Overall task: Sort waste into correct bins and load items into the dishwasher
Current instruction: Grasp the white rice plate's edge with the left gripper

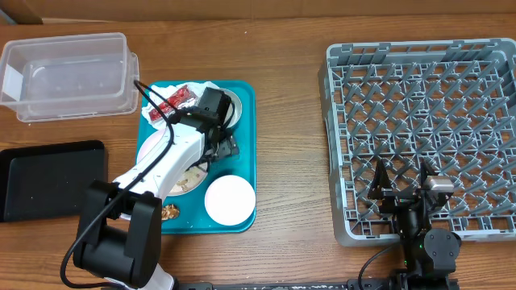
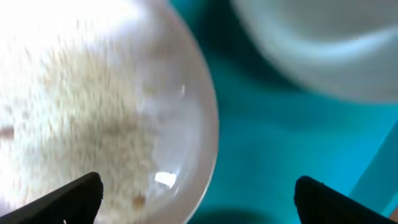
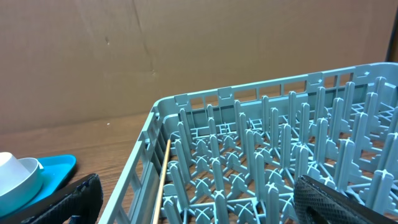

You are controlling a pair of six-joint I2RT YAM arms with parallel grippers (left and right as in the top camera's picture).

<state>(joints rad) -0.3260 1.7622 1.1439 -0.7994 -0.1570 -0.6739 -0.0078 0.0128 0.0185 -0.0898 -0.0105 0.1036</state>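
sorting looks barely begun in the overhead view: the rack [image 1: 423, 129] on the right holds only a chopstick, and the clear tub [image 1: 72, 76] and black tray [image 1: 48, 181] on the left show nothing inside. everything else waits on the teal tray [image 1: 248, 145]: a red wrapper [image 1: 173, 101] at its far end, a plate [image 1: 151, 149] partly under the arm, a white bowl [image 1: 230, 199] at the near corner and brown crumbs [image 1: 170, 212] beside it. the left gripper [image 1: 227, 150] hangs over the middle of that tray; the right gripper [image 1: 401, 176] sits at the rack's near edge.

left wrist view, blurred: the left gripper [image 2: 199, 199] has its fingers spread wide with nothing between them, low above a plate [image 2: 93, 93] smeared with rice, teal tray [image 2: 267, 137] beside it.

right wrist view: the right gripper [image 3: 199, 199] is also spread and empty, looking across the rack [image 3: 261, 155], with the white bowl [image 3: 15, 174] off to the side.

all waste and all dishes but the chopstick appear left to move.
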